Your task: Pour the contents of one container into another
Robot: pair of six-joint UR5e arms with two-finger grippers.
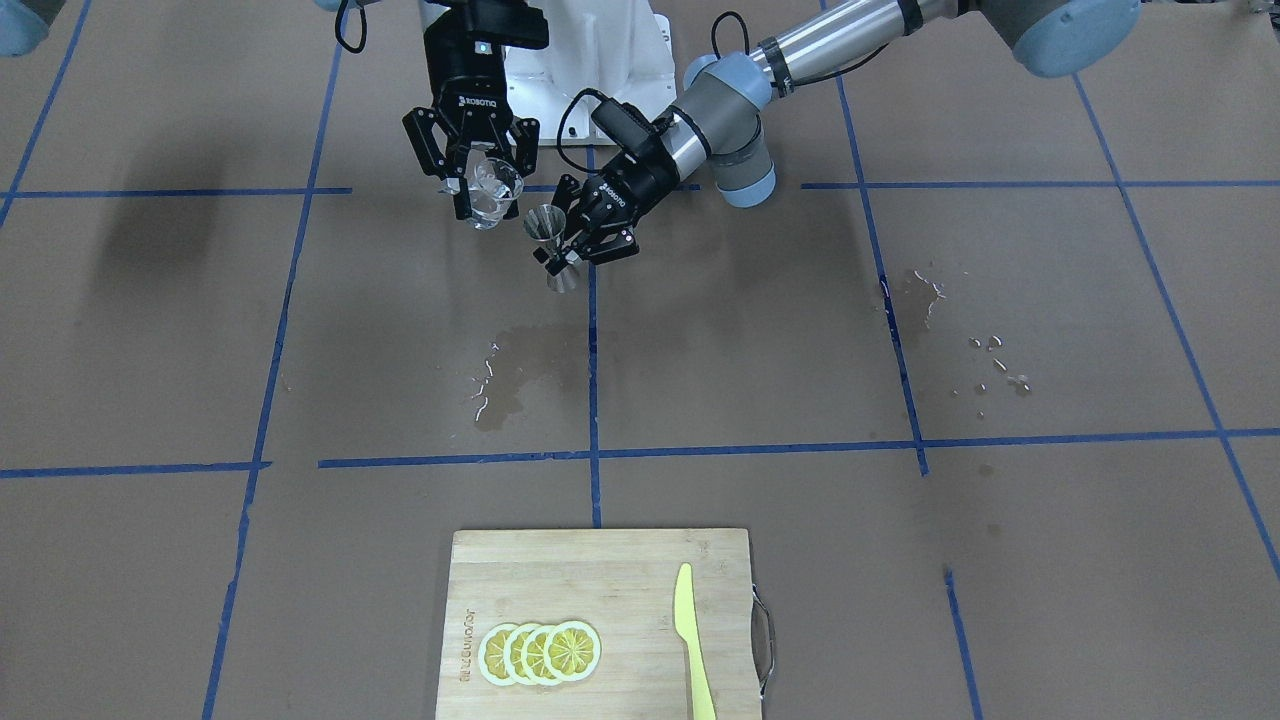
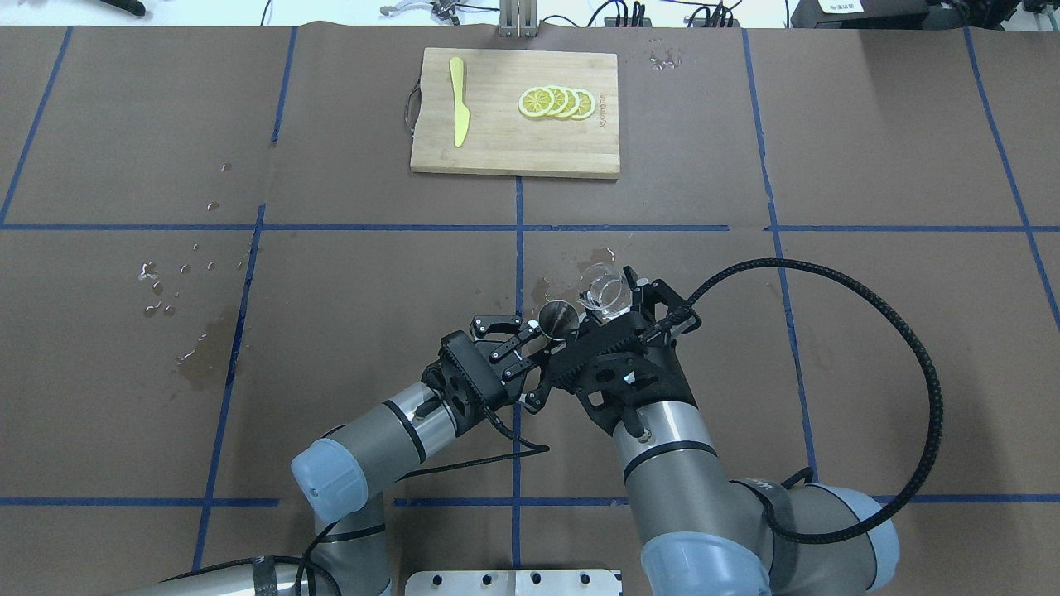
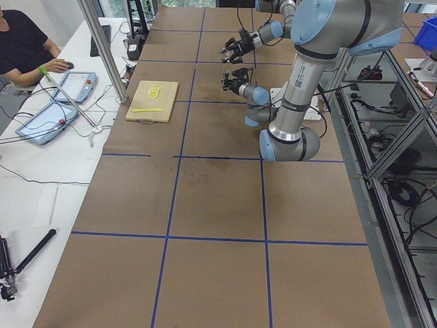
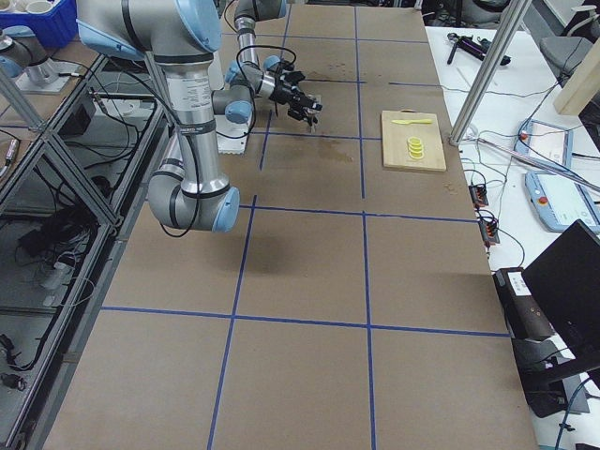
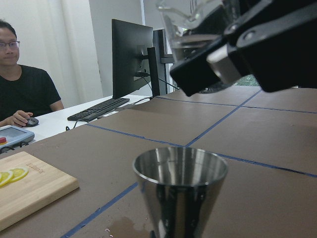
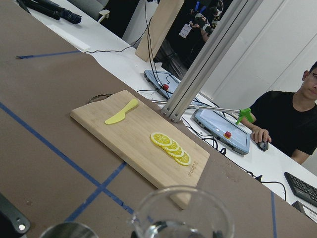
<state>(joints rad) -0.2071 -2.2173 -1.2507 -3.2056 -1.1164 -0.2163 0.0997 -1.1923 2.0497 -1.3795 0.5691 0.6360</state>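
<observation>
The left gripper [image 2: 540, 338] is closed on an upright steel jigger [image 2: 556, 318]. The right gripper [image 2: 619, 308] clamps a clear glass [image 2: 603, 286] (water inside) just beside it, at the jigger's two o'clock in the overhead view.

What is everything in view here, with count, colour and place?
metal cup: 1, silver, held above mid-table
glass: 1, clear, held just above and beside the metal cup
board: 1, light wood, at the table edge far from the robot
lemon slices: 4, yellow, overlapping on board
knife: 1, yellow, on board
wet patches: 2 areas, dark, on table
table: 1, brown, blue tape lines
person: 1, black shirt, at side desk
left gripper: black, grips metal cup
right gripper: black, grips glass
</observation>
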